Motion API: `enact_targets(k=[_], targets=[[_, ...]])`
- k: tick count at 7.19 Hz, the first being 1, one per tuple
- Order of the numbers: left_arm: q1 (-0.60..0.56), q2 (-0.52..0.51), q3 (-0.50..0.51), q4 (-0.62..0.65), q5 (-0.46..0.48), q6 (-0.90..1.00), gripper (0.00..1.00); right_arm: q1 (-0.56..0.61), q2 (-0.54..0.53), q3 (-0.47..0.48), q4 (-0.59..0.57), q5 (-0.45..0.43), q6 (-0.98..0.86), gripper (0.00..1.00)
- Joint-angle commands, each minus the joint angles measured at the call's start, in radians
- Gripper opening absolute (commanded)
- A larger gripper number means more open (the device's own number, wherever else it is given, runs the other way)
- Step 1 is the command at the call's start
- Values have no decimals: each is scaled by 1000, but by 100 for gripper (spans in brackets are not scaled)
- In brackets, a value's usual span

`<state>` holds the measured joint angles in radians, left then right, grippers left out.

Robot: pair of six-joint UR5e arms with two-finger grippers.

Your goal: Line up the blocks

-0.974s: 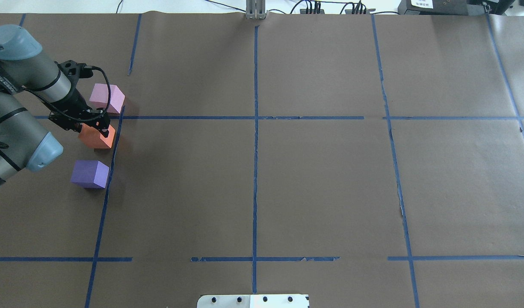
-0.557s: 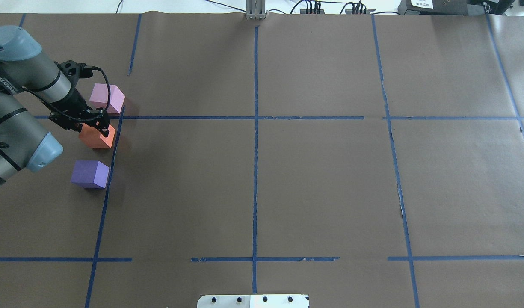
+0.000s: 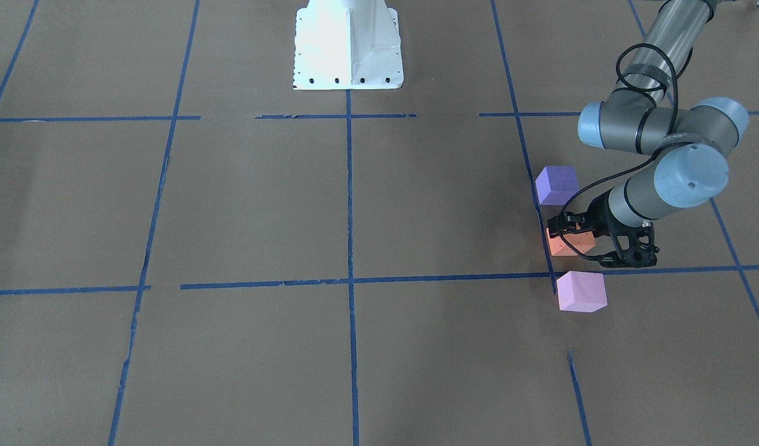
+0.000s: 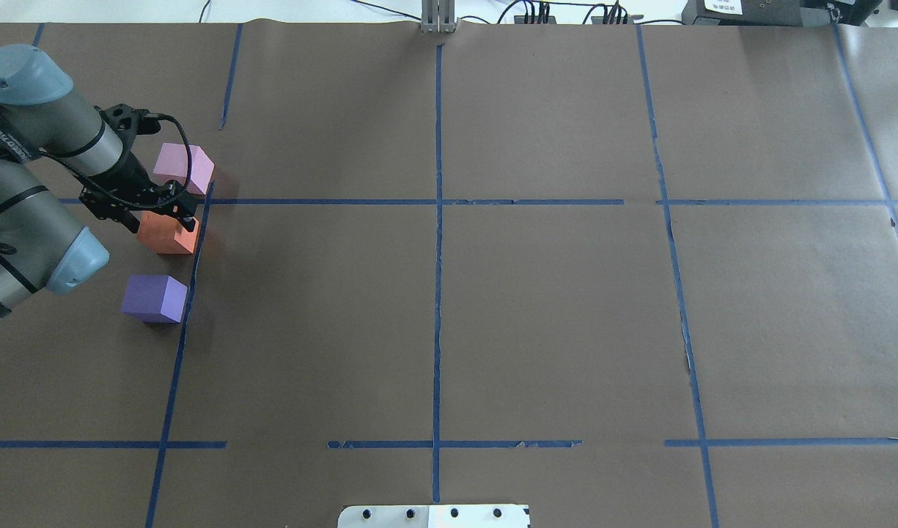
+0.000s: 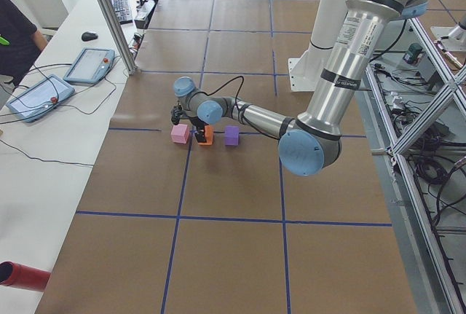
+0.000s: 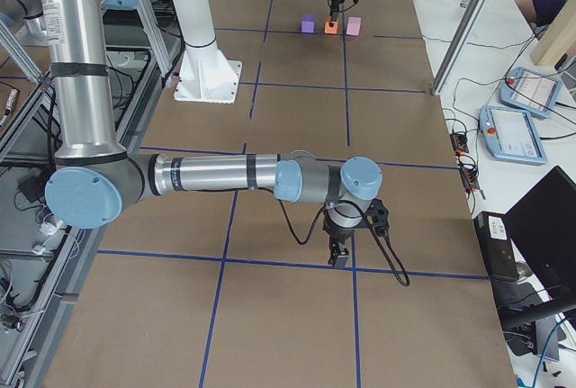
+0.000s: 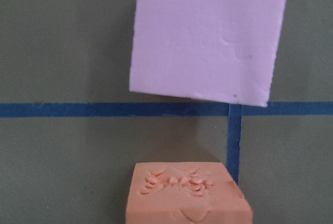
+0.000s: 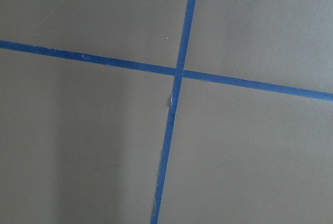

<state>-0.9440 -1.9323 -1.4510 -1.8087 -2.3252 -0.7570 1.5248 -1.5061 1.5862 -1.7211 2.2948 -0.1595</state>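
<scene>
Closely, left pincer (image 4: 171, 214) over orange block (image 4: 167, 237), narrow gap to pink block (image 4: 188, 166)

The surface (image 4: 551, 308) is dull brown, ruled into a grid by blue tape lines (image 4: 438, 315). The orange block (image 4: 168, 233) (top face mottled with dents), the violet block (image 4: 154, 298) and the pink-lilac block (image 4: 185, 166) are each one flat colour.

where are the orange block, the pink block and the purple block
orange block (image 4: 161, 236), overhead exterior view, on its top face
pink block (image 4: 175, 160), overhead exterior view, on its top face
purple block (image 4: 146, 295), overhead exterior view, on its top face
</scene>
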Motion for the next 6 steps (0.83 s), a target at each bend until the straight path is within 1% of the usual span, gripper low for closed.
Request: enact_targets(k=[1, 3, 4, 5, 6], targets=[[-40, 10, -52, 11, 7, -2, 100, 0, 0, 0, 0, 0, 0, 100], [-117, 12, -167, 101, 3, 4, 100, 0, 0, 0, 0, 0, 0, 100], [-146, 13, -201, 126, 3, 8, 100, 0, 0, 0, 0, 0, 0, 100], [-210, 27, -207, 127, 4, 52, 100, 0, 0, 0, 0, 0, 0, 100], [-316, 79, -203, 137, 1, 291, 100, 0, 0, 0, 0, 0, 0, 100]])
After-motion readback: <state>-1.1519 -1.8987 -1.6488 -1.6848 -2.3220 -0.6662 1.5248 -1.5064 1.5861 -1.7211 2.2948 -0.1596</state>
